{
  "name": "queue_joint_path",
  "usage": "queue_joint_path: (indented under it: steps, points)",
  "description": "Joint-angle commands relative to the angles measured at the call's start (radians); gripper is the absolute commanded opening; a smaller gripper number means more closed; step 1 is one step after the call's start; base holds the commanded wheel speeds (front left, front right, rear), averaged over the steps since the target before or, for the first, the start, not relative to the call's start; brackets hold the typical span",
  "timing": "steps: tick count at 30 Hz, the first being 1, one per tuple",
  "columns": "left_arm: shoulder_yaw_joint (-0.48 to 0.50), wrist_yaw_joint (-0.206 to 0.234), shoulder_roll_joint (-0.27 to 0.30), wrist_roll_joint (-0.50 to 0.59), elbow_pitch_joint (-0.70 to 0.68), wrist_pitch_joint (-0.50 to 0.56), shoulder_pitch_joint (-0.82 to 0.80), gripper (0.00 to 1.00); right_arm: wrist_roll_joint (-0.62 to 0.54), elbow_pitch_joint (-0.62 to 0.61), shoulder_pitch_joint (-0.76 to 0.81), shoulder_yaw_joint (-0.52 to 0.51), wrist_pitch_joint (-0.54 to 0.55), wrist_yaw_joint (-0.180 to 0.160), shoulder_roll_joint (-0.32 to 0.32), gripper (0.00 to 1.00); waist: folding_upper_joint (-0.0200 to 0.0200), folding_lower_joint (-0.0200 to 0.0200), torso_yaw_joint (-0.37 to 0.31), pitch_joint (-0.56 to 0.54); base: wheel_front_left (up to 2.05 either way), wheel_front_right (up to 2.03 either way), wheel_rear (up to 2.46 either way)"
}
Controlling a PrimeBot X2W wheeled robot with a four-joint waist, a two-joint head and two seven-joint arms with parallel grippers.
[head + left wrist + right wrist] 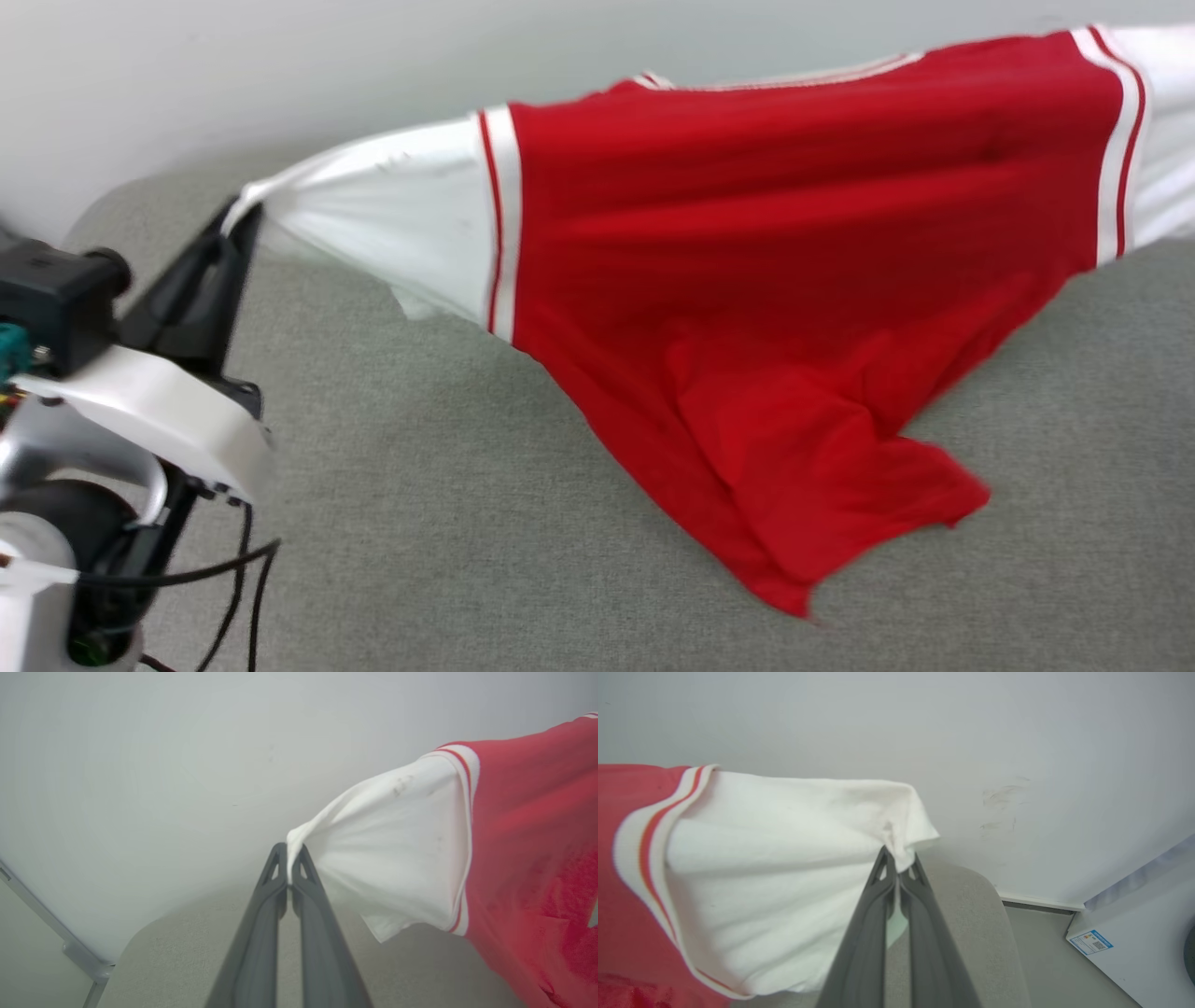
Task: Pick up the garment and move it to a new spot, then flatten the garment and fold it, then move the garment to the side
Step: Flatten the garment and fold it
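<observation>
The garment (794,233), a red jersey tee with white sleeves and striped trim, hangs stretched above the grey table (448,523), its lower hem drooping onto the surface. My left gripper (238,219) is shut on the tip of one white sleeve (392,858) at the left of the head view; in the left wrist view the gripper (289,851) pinches that cloth. My right gripper (899,858) is shut on the edge of the other white sleeve (775,877). No lettering shows on the face turned to me.
A pale wall (280,75) runs behind the table. In the right wrist view, a white box with a blue label (1129,947) stands on the floor past the table's rounded corner (985,891). A metal frame leg (70,947) stands at the table's left.
</observation>
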Motion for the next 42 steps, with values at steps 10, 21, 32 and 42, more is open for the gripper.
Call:
queue_joint_path:
  steps: [10, 21, 32, 42]
  points:
    - [0.095, -0.008, 0.064, 0.019, -0.024, -0.074, -0.088, 0.00, 0.036, -0.153, -0.038, -0.009, -0.066, -0.002, -0.017, 0.00, -0.0001, 0.0001, -0.052, -0.050, 0.00, 0.00, 0.00]
    - [0.164, -0.022, 0.133, -0.003, -0.028, -0.071, -0.177, 0.00, 0.030, -0.267, -0.095, -0.047, -0.087, -0.002, -0.007, 0.00, -0.0001, 0.0001, -0.075, 0.018, 0.00, 0.00, 0.00]
    - [0.130, -0.105, 0.258, -0.050, 0.071, -0.010, -0.451, 0.00, -0.010, -0.182, -0.299, -0.040, -0.166, -0.002, -0.050, 0.00, -0.0001, 0.0001, -0.067, 0.246, 0.00, 0.00, 0.00]
    - [-0.055, -0.141, 0.323, -0.029, 0.342, -0.064, -0.933, 0.00, -0.091, 0.032, -0.623, -0.025, -0.282, -0.002, -0.023, 0.00, -0.0001, 0.0001, -0.046, 0.449, 0.00, 0.00, 0.00]
